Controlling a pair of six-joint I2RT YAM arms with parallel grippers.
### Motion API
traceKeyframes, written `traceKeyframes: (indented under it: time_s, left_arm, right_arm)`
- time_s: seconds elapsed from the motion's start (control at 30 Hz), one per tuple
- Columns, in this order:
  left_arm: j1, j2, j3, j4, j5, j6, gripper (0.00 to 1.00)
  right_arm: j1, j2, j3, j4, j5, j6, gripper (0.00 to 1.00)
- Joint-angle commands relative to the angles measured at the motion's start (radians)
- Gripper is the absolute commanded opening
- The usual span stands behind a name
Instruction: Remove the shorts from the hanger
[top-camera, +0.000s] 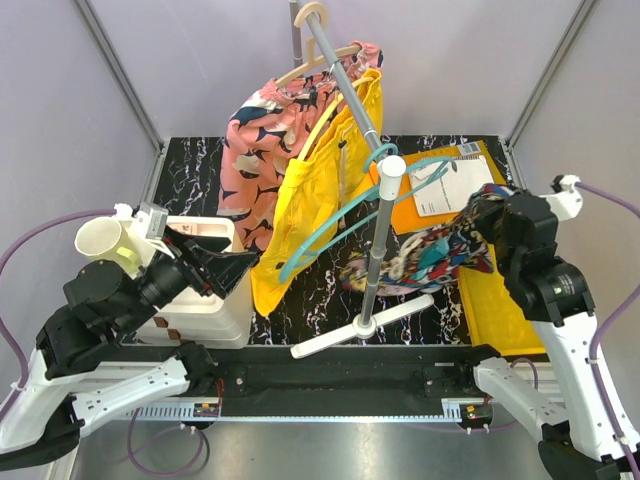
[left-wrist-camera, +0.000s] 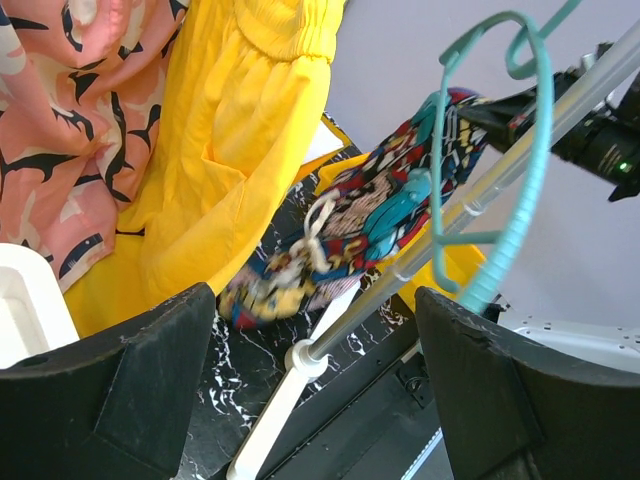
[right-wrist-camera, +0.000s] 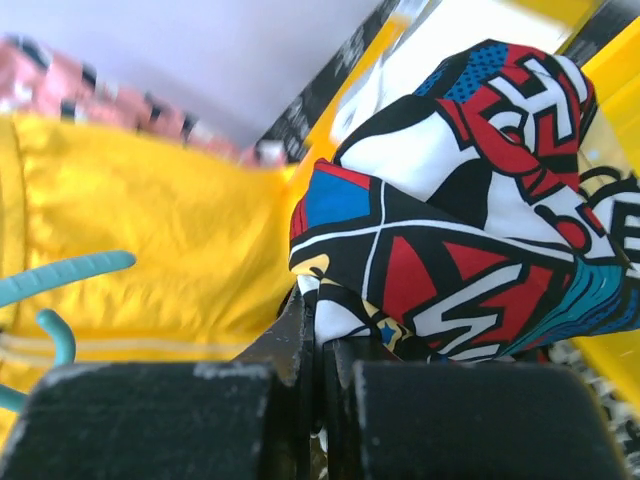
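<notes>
The comic-print shorts (top-camera: 430, 255) are pinched in my right gripper (top-camera: 490, 225) and swing above the table right of the rack pole; they fill the right wrist view (right-wrist-camera: 470, 210) and show in the left wrist view (left-wrist-camera: 370, 225). A teal hanger (top-camera: 415, 180) hangs bare on the rack rail beside them. The yellow shorts (top-camera: 315, 200) still hang from a hanger on the rail, with a pink patterned garment (top-camera: 260, 135) behind. My left gripper (top-camera: 235, 270) is open and empty, left of the yellow shorts.
A clothes rack pole (top-camera: 378, 250) stands mid-table on a white foot (top-camera: 365, 325). A white bin (top-camera: 215, 300) sits at the left by my left arm. A yellow padded envelope (top-camera: 440, 185) and yellow mat (top-camera: 500, 300) lie at the right.
</notes>
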Motion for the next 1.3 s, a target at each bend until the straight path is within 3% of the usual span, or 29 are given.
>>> traceKeyframes:
  time_s: [0.0, 0.23, 0.4, 0.57, 0.77, 0.97, 1.17, 1.27]
  left_arm:
    - [-0.002, -0.024, -0.003, 0.048, 0.03, 0.01, 0.85]
    - [-0.002, -0.033, -0.005, 0.037, 0.021, 0.002, 0.85]
    - [-0.003, -0.024, 0.001, 0.037, 0.025, -0.003, 0.85]
    - [-0.003, -0.004, 0.02, 0.037, 0.024, 0.005, 0.85]
    - [-0.002, 0.01, 0.026, 0.042, 0.016, 0.016, 0.85]
    - [-0.002, 0.036, 0.047, 0.045, 0.038, 0.032, 0.85]
    - [-0.003, 0.059, 0.058, 0.045, 0.041, 0.049, 0.85]
    - [-0.002, 0.073, 0.059, 0.046, 0.047, 0.051, 0.85]
  right_arm:
    - [-0.065, 0.062, 0.156, -0.034, 0.203, -0.144, 0.0]
    - [-0.185, 0.21, 0.477, 0.005, 0.188, -0.293, 0.0]
    - [-0.211, 0.325, 0.706, 0.056, 0.284, -0.428, 0.0]
    - [-0.213, 0.359, 0.788, 0.087, 0.382, -0.534, 0.0]
    - [-0.212, 0.29, 0.689, 0.098, 0.406, -0.615, 0.0]
    - [-0.213, 0.129, 0.367, 0.062, 0.436, -0.632, 0.0]
    - [-0.214, 0.038, 0.132, -0.157, 0.283, -0.361, 0.0]
    - [-0.213, 0.04, 0.057, -0.188, 0.179, -0.244, 0.0]
